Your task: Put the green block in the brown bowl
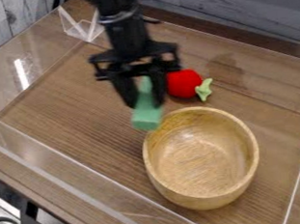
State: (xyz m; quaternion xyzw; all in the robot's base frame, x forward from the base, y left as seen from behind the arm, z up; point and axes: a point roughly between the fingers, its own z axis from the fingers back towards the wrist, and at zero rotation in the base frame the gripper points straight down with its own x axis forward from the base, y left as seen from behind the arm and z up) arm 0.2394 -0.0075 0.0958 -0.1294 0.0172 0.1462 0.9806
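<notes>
Tho blurred, gripper point(147, 84) clamped on green block point(149, 108), partway closed.

I see the light-green block point(148, 103) lying flat between the gripper's fingertips. The round, light-brown wooden bowl point(201, 157) sits below, just beside them.

Bowl point(203, 181) at front right, toy fruit point(183, 84) behind it
</notes>
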